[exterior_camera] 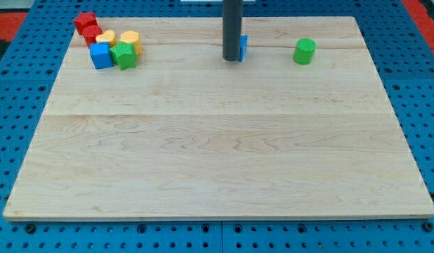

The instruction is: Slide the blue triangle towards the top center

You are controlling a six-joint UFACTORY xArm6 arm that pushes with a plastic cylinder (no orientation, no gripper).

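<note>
The blue triangle (pixel 244 47) lies near the view's top centre of the wooden board (pixel 217 133), mostly hidden behind my dark rod. Only its right edge shows. My tip (pixel 232 60) rests on the board right at the triangle's left side, touching or nearly touching it.
A green cylinder (pixel 305 51) stands to the right of the triangle. A cluster sits at the top left: two red blocks (pixel 86 24), two yellow blocks (pixel 129 40), a blue cube (pixel 100 55) and a green block (pixel 123 55). Blue pegboard surrounds the board.
</note>
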